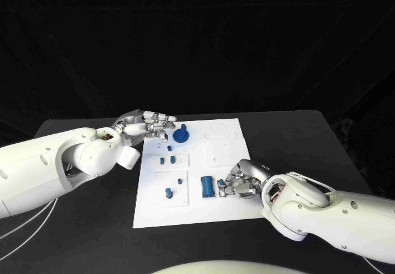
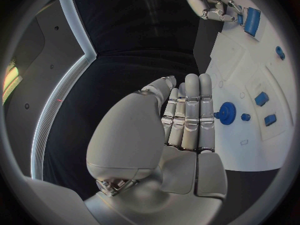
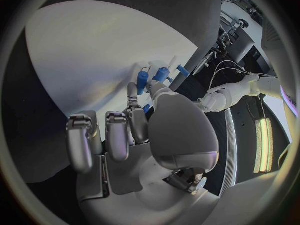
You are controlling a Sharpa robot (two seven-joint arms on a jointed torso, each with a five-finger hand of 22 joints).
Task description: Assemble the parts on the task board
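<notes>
The white task board [image 1: 216, 165] lies in the middle of the black bench [image 1: 296, 137], and the move ahead turns on the right hand [image 1: 240, 184] and the blue block [image 1: 206, 186] just beside it. The block lies on the board's near half with its long axis running toward and away from the robot, to the inner side of the right hand. That hand sits at the board's near right edge with its fingers curled in around a small blue piece [image 1: 221, 188]; the right wrist view shows blue between the fingertips, so it seems to be pinching that piece, though how firm the hold is cannot be told. The left hand [image 1: 148, 124] hovers at the board's far left corner, fingers straight and together, grasping nothing, next to the blue gear [image 1: 181, 136]. The right hand is plainly nearer to the block; the left is well apart from it and closer to the gear and the small blue pegs [image 1: 168, 160] down the board's left side.
</notes>
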